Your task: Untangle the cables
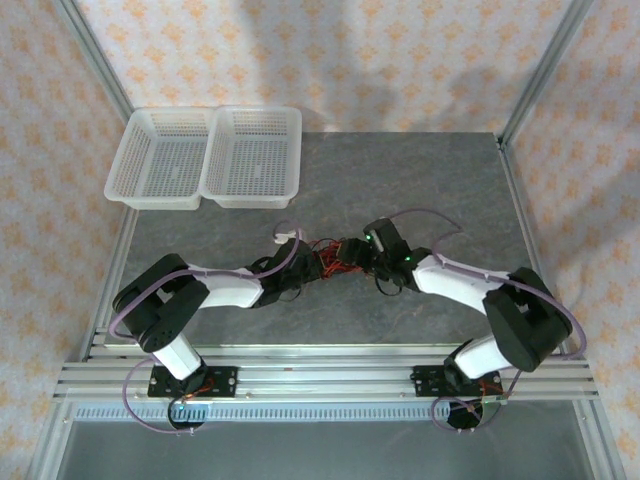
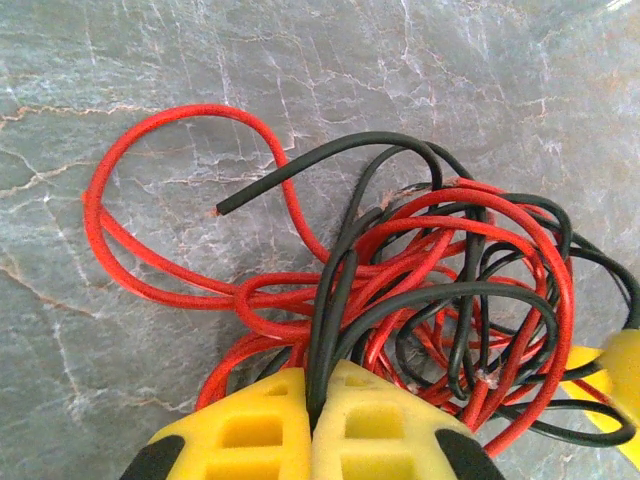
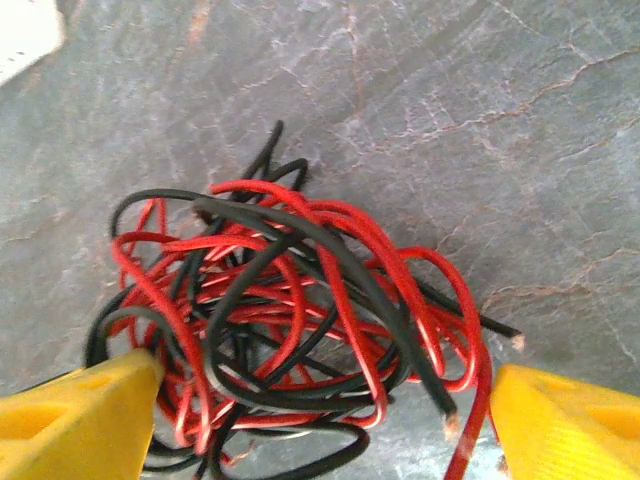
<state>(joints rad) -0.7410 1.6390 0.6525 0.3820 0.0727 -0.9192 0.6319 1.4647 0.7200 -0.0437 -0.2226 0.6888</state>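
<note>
the cables (image 1: 338, 258) are found as one loose knot of thin red and black strands on the table (image 1: 420, 180), well apart from the two white baskets (image 1: 205, 155), on the side of them towards the arm bases. the strands are judged light, soft and springy. if one is pulled, neighbouring loops are likely to be dragged along, and so thin a strand could slip out of a weak pinch. a free end is judged the better place to take hold, such as the black end lying clear ahead of the left tool (image 2: 318, 378), or an outer red loop, rather than the dense middle. the left tool is closed, with black strands pinched at the seam of its yellow pads (image 2: 250, 430). the right tool (image 3: 320, 400) is spread wide, its fingers (image 3: 80, 420) set at either side of the knot, and nothing is gripped. the left arm (image 1: 225, 285), the nearer to the baskets, and the right arm (image 1: 460, 285) are stretched low and inward, so that the tools face each other across the knot.
</note>
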